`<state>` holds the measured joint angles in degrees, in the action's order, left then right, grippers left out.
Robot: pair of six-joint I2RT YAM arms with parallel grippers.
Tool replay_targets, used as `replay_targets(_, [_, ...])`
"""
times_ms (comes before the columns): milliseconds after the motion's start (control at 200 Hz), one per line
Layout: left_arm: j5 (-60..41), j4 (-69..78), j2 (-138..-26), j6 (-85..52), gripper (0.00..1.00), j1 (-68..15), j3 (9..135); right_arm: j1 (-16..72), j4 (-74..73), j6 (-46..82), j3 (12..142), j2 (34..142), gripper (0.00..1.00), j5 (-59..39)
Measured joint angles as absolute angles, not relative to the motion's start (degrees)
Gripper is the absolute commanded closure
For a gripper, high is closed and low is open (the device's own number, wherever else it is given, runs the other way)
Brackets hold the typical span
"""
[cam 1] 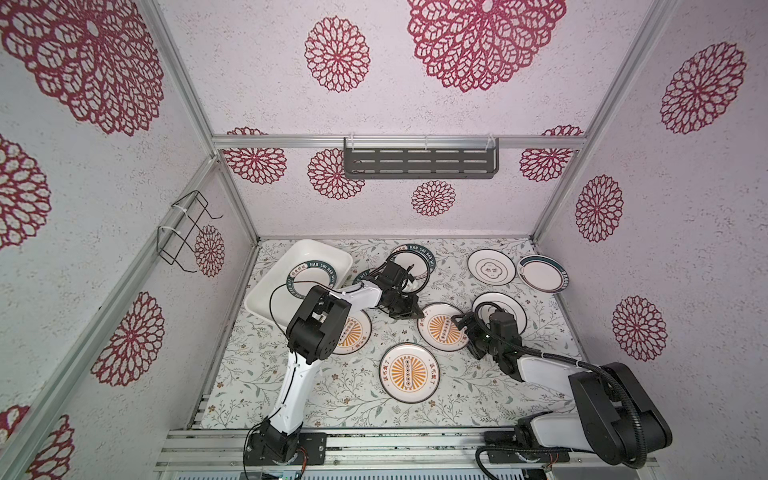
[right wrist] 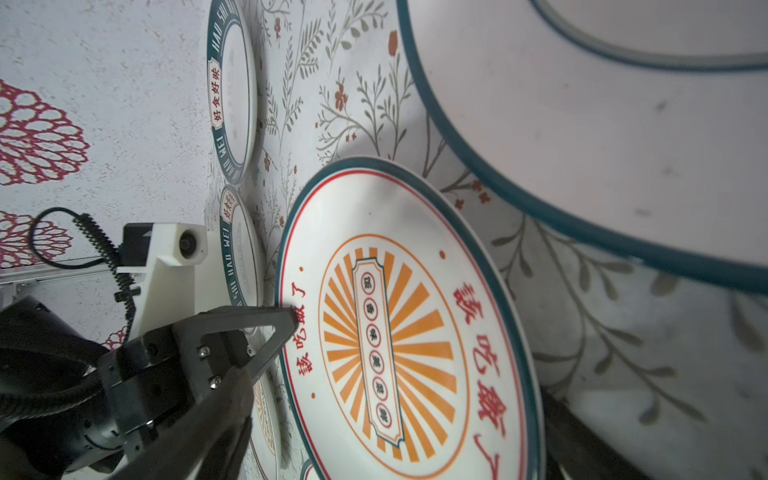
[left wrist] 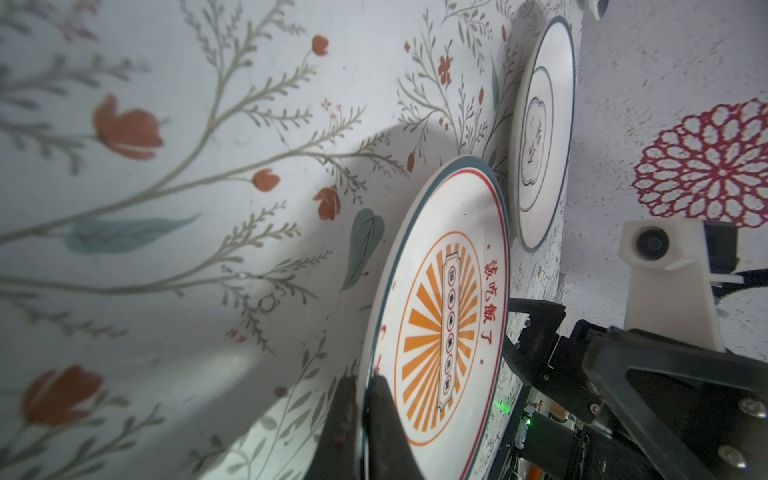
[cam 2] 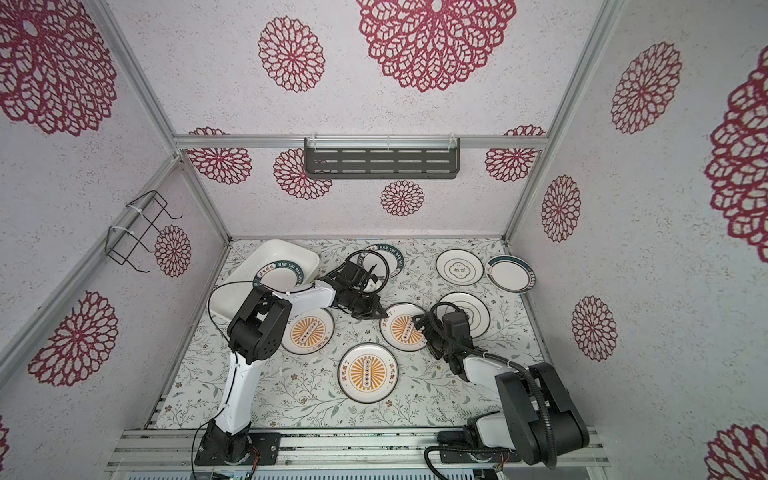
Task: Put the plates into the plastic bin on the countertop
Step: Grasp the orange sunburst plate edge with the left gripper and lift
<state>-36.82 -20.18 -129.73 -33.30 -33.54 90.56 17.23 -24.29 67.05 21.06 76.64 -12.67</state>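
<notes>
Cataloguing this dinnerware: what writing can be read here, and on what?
"該吃飯了": red, on the sunburst plate.
"HAO SHI HAO WEI": teal rim of the lettered plate.
"好食好味": white label on that rim.
Centre characters of the sunburst plate and ringed plate: too small to read.

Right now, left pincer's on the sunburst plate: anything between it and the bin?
Nothing tall. A teal-lettered plate lies flat beside the plastic bin, roughly on the line from the sunburst plate in the left pincer; a lifted carry should clear it.
</notes>
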Motion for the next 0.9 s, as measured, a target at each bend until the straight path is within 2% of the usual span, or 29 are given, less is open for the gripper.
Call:
replay_targets(510, [-35.6,-14.0,-125.0,-38.9,1.00,-28.7,84.2,17.6,-17.1,60.9,26.1,75.6,0.02,-11.8])
replay_targets(896, [-33.6,-12.8,-109.0,-42.0,1.00,-21.1,76.8,19.3,-20.0,55.5,29.2,74.7,0.01,-14.0])
